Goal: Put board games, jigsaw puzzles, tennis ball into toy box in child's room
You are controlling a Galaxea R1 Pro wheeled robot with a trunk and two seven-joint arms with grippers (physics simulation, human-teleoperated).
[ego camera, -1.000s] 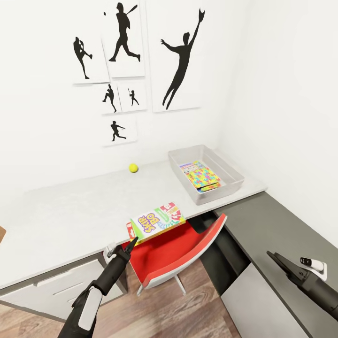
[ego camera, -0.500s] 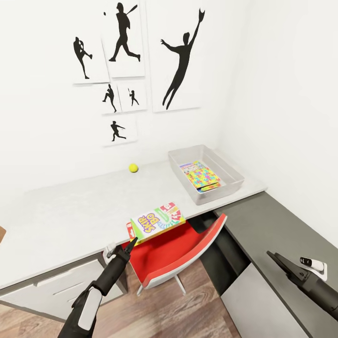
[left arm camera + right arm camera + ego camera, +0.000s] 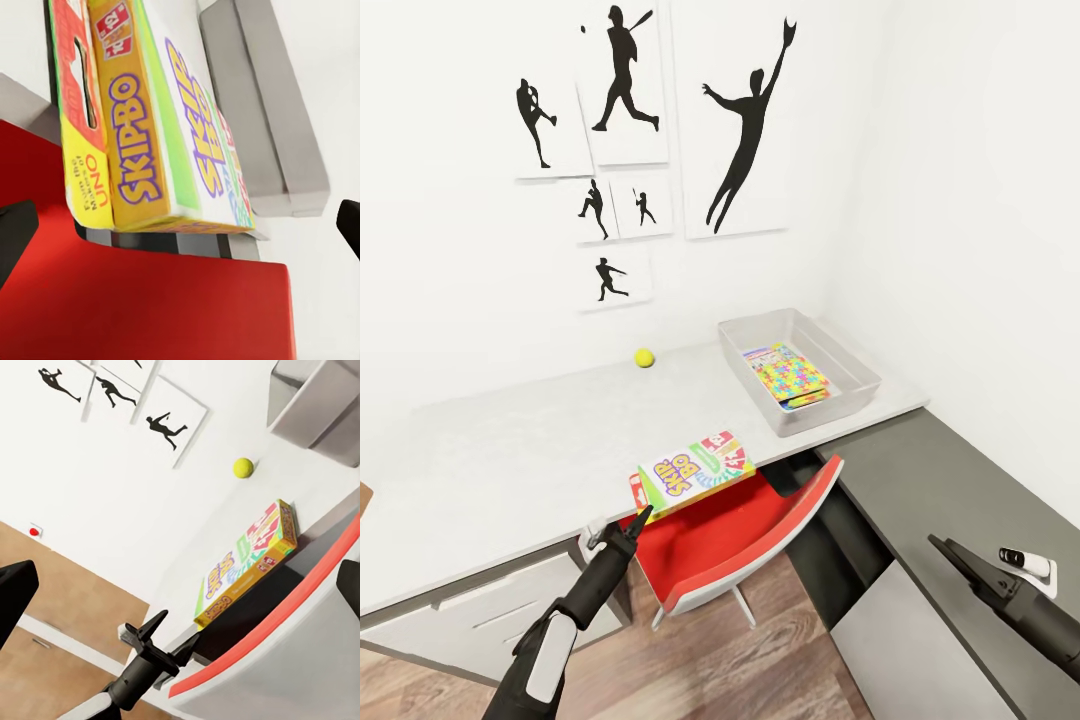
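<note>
Grey toy box (image 3: 857,372) at the table's (image 3: 510,460) far right held a jigsaw puzzle (image 3: 790,377); Skip-Bo game (image 3: 695,470) overhung the near edge, tennis ball (image 3: 645,357) remained out. Your left gripper (image 3: 643,516) and right gripper (image 3: 941,546) gaped, empty.

The board game box (image 3: 161,127) reads "SKIP-BO" in purple on its orange side and again on its white-green lid; its yellow end panel reads "From the Makers of UNO". The head view shows "SKIP-BO" on the lid (image 3: 695,468).
</note>
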